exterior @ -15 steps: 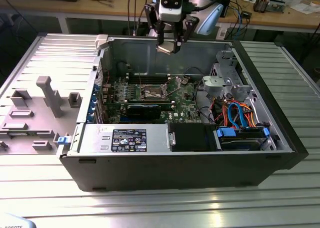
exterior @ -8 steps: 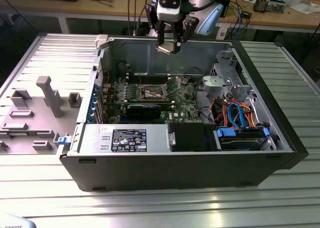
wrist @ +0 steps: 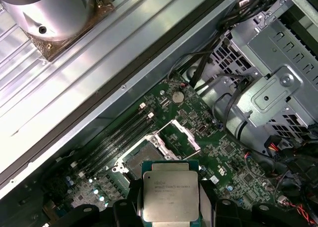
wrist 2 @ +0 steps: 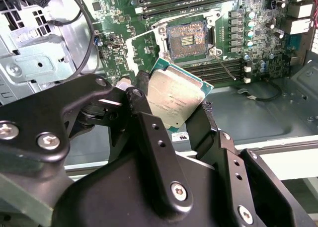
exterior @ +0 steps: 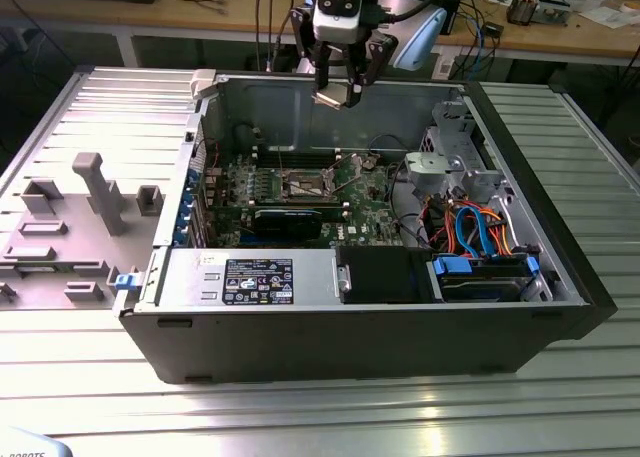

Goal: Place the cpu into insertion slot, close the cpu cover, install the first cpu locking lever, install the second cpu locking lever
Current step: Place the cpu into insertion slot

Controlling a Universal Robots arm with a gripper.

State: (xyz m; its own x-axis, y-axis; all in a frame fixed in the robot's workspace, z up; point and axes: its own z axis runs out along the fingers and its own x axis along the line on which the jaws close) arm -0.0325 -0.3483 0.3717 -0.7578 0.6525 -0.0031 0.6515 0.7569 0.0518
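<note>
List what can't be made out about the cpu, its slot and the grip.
- The cpu underside: it faces away from the camera in both wrist views.
- The cpu's gripped edges: covered by the gripper in the second wrist view.
- Part of the insertion slot: hidden behind the held cpu in the first wrist view.
- The insertion slot's contacts: too small to make out in the exterior view.

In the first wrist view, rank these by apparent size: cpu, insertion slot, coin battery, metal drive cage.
1. metal drive cage
2. cpu, enlarged by nearness
3. insertion slot, partly hidden behind it
4. coin battery
</note>
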